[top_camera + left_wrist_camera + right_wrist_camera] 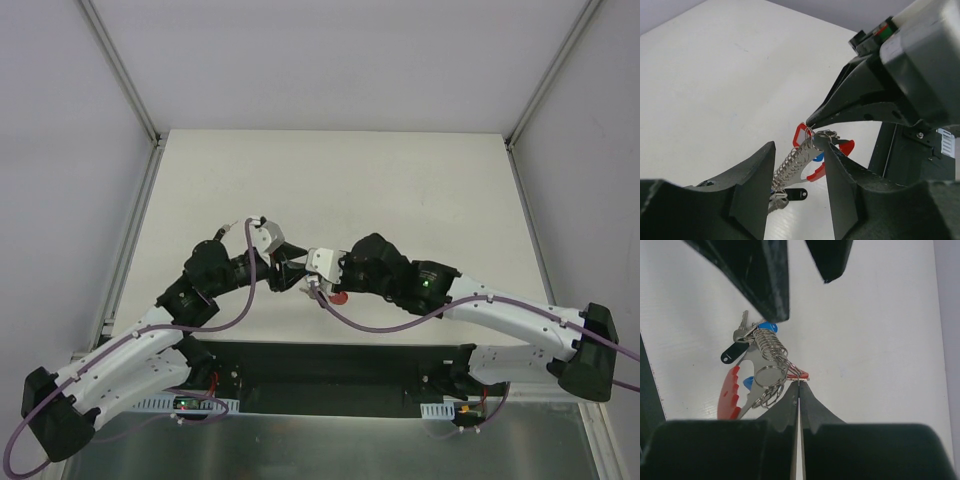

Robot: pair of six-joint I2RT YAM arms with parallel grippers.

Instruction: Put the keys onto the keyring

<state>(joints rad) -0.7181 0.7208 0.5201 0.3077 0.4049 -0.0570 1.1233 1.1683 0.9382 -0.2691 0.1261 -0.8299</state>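
Blue and black keys hang bunched against the silver keyring.

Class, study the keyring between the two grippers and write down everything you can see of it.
The keyring is a cluster of thin silver metal loops joined to a silver coil-like chain, with a red curved clip of plastic-looking material beside it. The right gripper, shut, pinches it at the loops above the white table. Several keys, blue- and black-headed, bunch against it. The left gripper stands open above the chain; whether it touches is unclear.
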